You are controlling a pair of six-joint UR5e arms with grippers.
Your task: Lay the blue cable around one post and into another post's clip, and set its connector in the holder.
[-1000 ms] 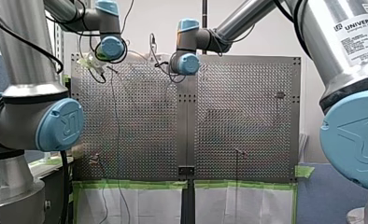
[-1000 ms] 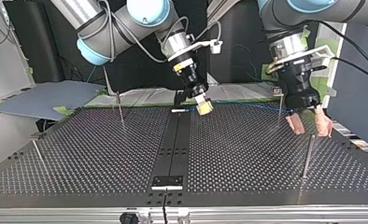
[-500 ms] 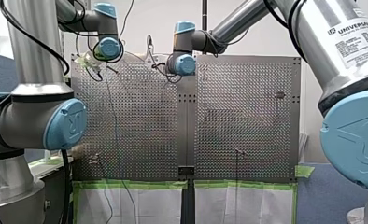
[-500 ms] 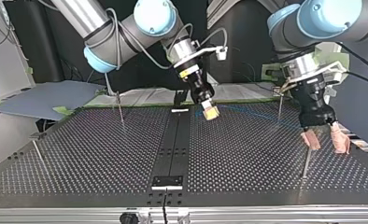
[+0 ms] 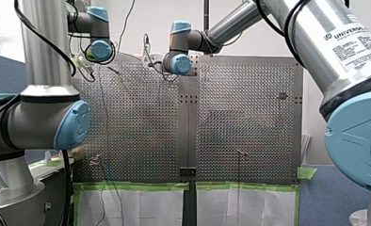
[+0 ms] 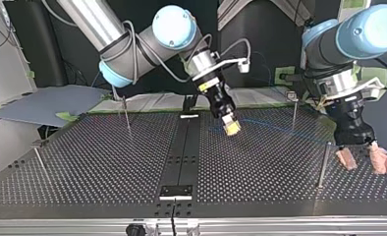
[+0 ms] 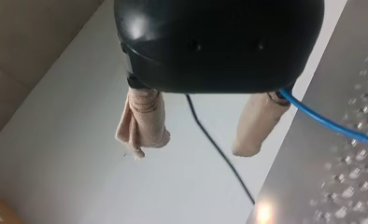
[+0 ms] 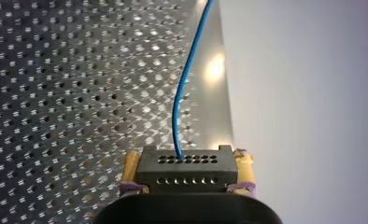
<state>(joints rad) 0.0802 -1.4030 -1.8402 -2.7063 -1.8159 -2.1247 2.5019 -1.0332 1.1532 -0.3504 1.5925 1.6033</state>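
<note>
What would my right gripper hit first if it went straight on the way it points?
Likely the perforated metal table, close ahead: my right gripper, shut on the dark connector block, tilts down at bare plate. Nothing else looks in line.

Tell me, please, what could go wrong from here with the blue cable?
1. My left claw is open and the blue cable only passes beside one finger, so it may slip away.
2. In the top view that claw hangs near a post and might strike it.
3. A pull on the cable could twist the connector in my right claw.
</note>
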